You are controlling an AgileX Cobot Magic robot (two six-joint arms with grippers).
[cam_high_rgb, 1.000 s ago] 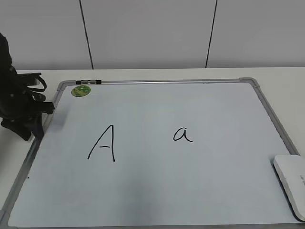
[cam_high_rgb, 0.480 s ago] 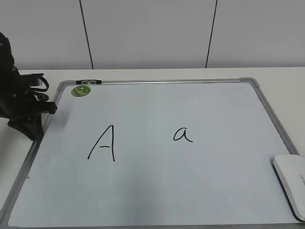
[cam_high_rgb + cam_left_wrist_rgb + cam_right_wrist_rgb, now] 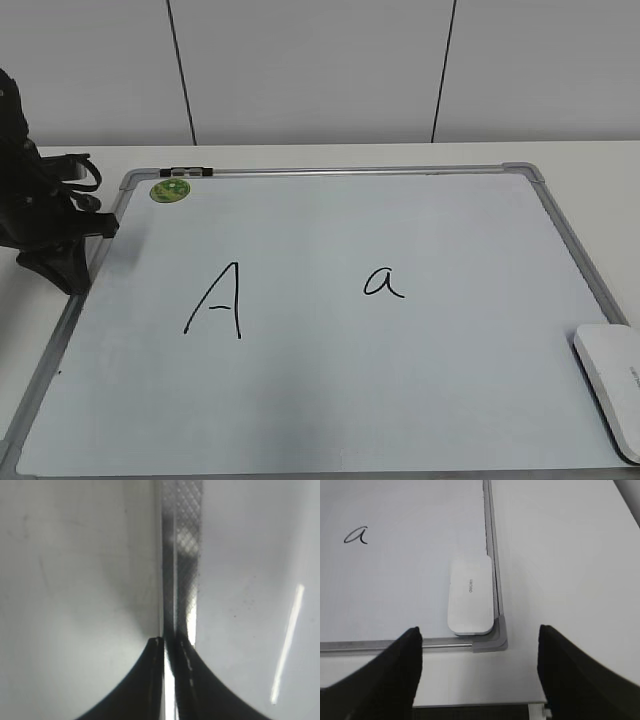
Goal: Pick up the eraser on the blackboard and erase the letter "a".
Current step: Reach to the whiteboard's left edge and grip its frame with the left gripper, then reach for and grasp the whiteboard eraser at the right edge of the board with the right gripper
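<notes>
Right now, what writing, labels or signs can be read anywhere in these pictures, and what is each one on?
"A", handwritten in black on the blackboard, left of centre.
"a", handwritten in black on the same board, right of centre.
Small grey lettering on the eraser: too small to read.
Round green sticker at the board's top left: print too blurred to read.

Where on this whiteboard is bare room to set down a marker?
Free: above both letters, and below the capital A and letter "a" to the blackboard bottom frame. Crowded: the eraser corner; the left gripper at the left frame.
</notes>
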